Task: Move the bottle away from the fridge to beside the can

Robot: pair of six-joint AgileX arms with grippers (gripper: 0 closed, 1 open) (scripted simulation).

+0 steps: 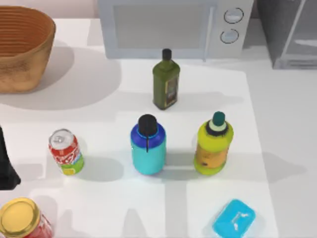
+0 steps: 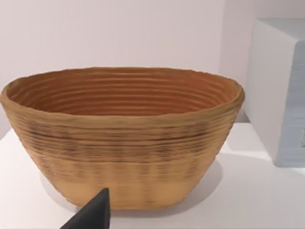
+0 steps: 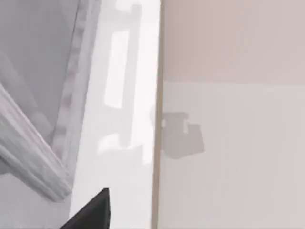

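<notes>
- The bottle [image 1: 148,147] stands upright near the middle of the white table [image 1: 277,148]. Its black cap and strap face up at the camera.
- The can [image 1: 66,152] stands to the left of the bottle, with a clear gap between them.
- The fridge [image 1: 292,32] is at the top right corner, well apart from the bottle. Most of it is cut off by the edge, so just a grey side and a pale door panel show.
- A yellow bottle [image 1: 213,145] with a green cap stands to the right of the bottle. A dark green bottle [image 1: 166,83] stands behind it, in front of the microwave [image 1: 176,27], whose top is cut off.
- A woven basket [image 1: 22,47] sits at the top left, partly out of view.
- A gold-lidded jar [image 1: 22,220] and a blue box [image 1: 234,218] are both clipped at the bottom edge.
- A dark shape at the left edge is probably the left arm [image 1: 6,163]. I cannot tell how its fingers stand.
- The left wrist view faces the basket, with a dark fingertip [image 2: 93,214] low in the picture.
- The right wrist view faces the white table's edge, with one dark fingertip [image 3: 93,212]. I cannot tell if those fingers are wide or narrow.
</notes>
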